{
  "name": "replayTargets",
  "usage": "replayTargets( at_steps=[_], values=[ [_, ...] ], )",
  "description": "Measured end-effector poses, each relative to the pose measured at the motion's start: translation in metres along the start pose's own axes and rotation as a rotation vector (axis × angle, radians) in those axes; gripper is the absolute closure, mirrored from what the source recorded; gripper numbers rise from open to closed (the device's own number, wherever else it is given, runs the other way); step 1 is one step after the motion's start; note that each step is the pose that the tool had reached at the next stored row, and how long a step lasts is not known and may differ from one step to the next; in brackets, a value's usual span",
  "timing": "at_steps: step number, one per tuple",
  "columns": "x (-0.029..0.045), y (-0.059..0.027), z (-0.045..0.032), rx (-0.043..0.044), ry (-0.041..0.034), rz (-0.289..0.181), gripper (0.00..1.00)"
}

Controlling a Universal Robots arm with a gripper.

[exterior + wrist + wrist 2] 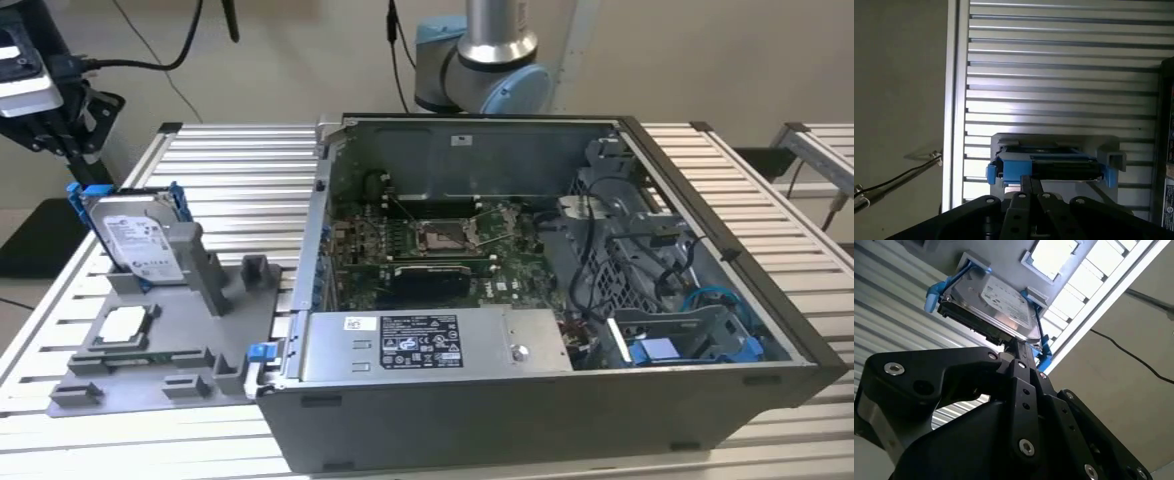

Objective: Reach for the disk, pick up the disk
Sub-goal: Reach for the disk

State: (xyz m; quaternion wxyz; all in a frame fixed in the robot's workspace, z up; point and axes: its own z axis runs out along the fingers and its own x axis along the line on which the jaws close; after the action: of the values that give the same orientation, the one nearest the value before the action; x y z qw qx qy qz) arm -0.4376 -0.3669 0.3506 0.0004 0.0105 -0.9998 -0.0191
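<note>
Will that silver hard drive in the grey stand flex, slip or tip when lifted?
Probably rigid: the silver-grey metal hard drive looks solid-cased. Its smooth face may slip; the blue plastic bracket likely grips better. Propped in the grey stand, it could tip.

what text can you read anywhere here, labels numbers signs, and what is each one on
No text here can be quoted; every print is too small to read.
disk: the white label on its face carries lines of print, not legible in the exterior view or the second wrist view.
power supply: black label with white print and symbols, not legible.
power supply: small white sticker, not legible.
</note>
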Motion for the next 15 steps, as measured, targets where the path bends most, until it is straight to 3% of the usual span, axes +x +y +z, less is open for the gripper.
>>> replayTargets(
  at_steps=[3, 11, 15],
  values=[
    [0.0037, 0.0001, 0.0, 0.0, 0.0002, -0.001, 1.0],
    [0.0039, 0.0001, 0.0, 0.0, 0.0001, -0.003, 1.0],
    [0.004, 0.0001, -0.0001, 0.0001, 0.0016, -0.035, 1.0]
  ],
)
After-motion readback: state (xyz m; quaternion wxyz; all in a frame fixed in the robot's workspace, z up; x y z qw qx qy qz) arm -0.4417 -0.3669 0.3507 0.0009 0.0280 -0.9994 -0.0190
